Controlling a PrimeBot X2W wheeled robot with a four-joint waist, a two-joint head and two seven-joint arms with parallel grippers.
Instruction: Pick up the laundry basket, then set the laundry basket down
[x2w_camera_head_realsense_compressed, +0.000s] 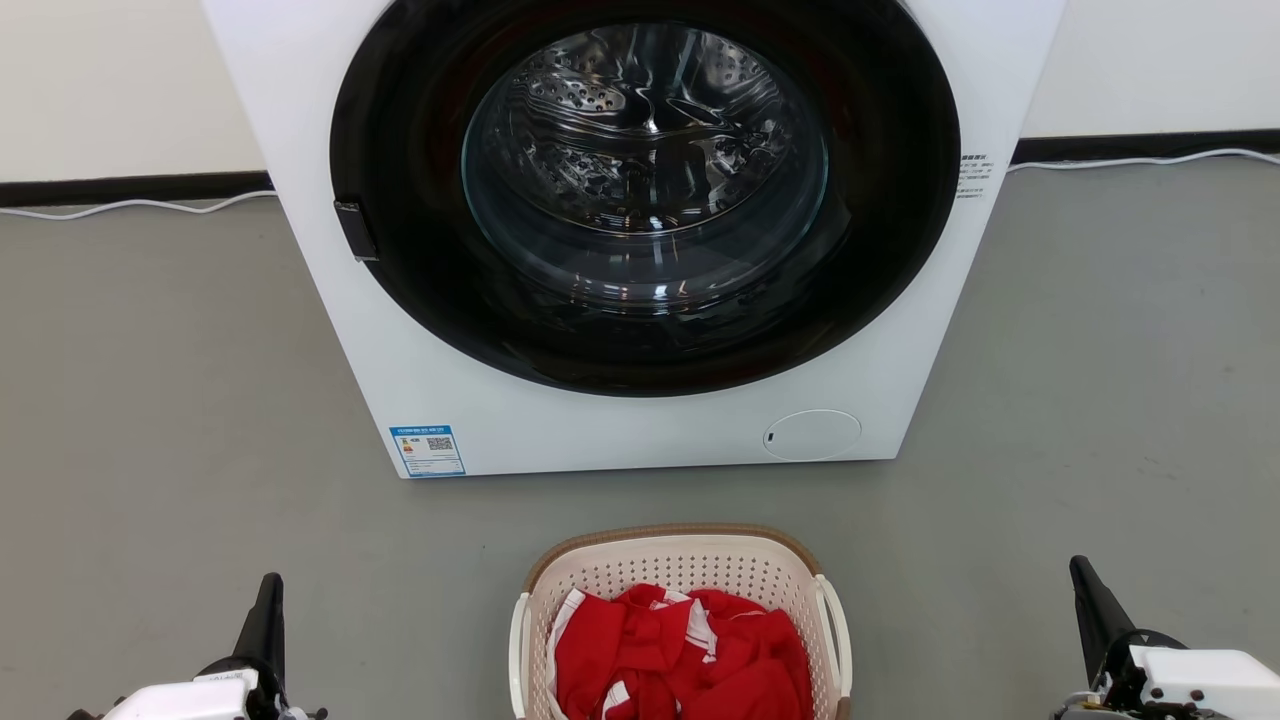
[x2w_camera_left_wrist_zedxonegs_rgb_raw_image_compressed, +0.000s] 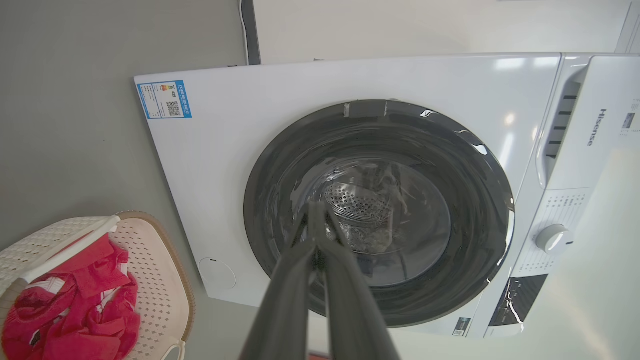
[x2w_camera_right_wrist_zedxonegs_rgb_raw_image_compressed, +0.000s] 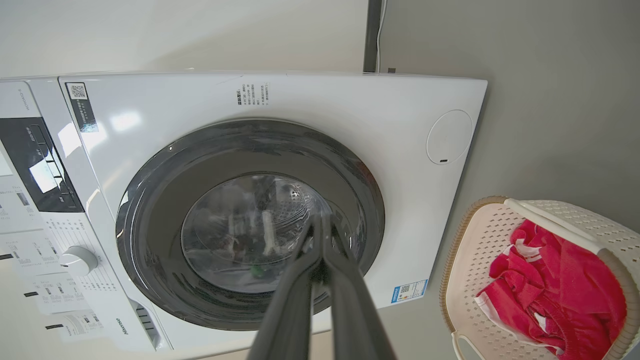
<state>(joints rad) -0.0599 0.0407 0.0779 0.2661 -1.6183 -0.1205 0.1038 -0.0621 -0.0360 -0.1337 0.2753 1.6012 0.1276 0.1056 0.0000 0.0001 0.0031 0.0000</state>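
The laundry basket (x2w_camera_head_realsense_compressed: 680, 575) stands on the grey floor just in front of me, cream with perforated walls, a brown rim and white loop handles, holding red and white clothes. It also lies at the lower left of the left wrist view (x2w_camera_left_wrist_zedxonegs_rgb_raw_image_compressed: 155, 260) and the lower right of the right wrist view (x2w_camera_right_wrist_zedxonegs_rgb_raw_image_compressed: 480, 250). My left gripper (x2w_camera_head_realsense_compressed: 270, 590) is low at the left, well clear of the basket, its fingers (x2w_camera_left_wrist_zedxonegs_rgb_raw_image_compressed: 320, 225) shut together with nothing held. My right gripper (x2w_camera_head_realsense_compressed: 1082, 575) is low at the right, equally apart from the basket, fingers (x2w_camera_right_wrist_zedxonegs_rgb_raw_image_compressed: 320, 225) shut and empty.
A white front-loading washing machine (x2w_camera_head_realsense_compressed: 480, 400) with a closed dark round door (x2w_camera_head_realsense_compressed: 640, 190) stands right behind the basket. A white cable (x2w_camera_head_realsense_compressed: 140, 205) runs along the dark skirting at the wall. Grey floor (x2w_camera_head_realsense_compressed: 150, 420) stretches on both sides of the machine.
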